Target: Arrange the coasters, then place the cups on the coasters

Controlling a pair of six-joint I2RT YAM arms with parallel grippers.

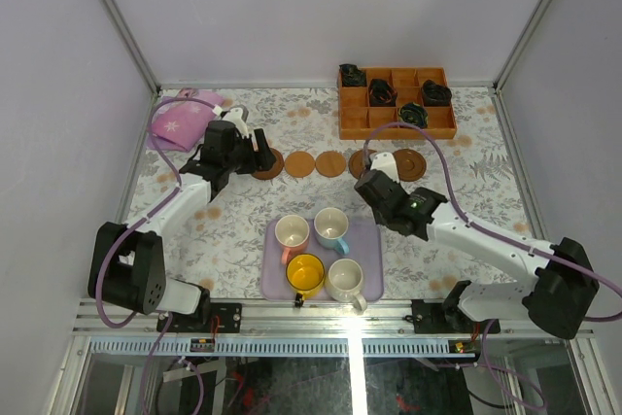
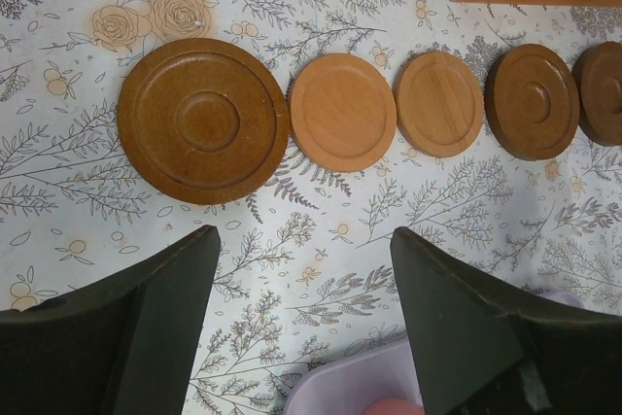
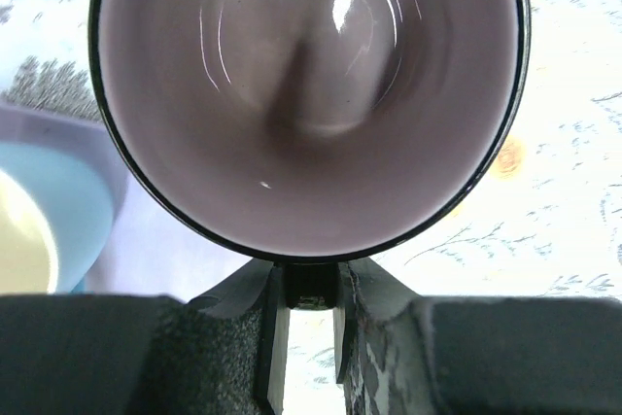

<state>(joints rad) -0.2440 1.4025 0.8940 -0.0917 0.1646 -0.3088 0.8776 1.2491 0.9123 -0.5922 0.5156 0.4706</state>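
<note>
Five round brown coasters lie in a row on the flowered cloth: a dark ringed one, two light ones, and two dark ones. My left gripper hangs open just in front of the row's left end, holding nothing. My right gripper is shut on the black handle of the pale purple cup, which sits by the right part of the row. The other cups stand on the lavender tray: cream with pink handle, light blue, yellow, cream-white.
An orange-brown compartment box holding black items stands at the back right. A pink cloth lies at the back left. White walls close in the table on three sides.
</note>
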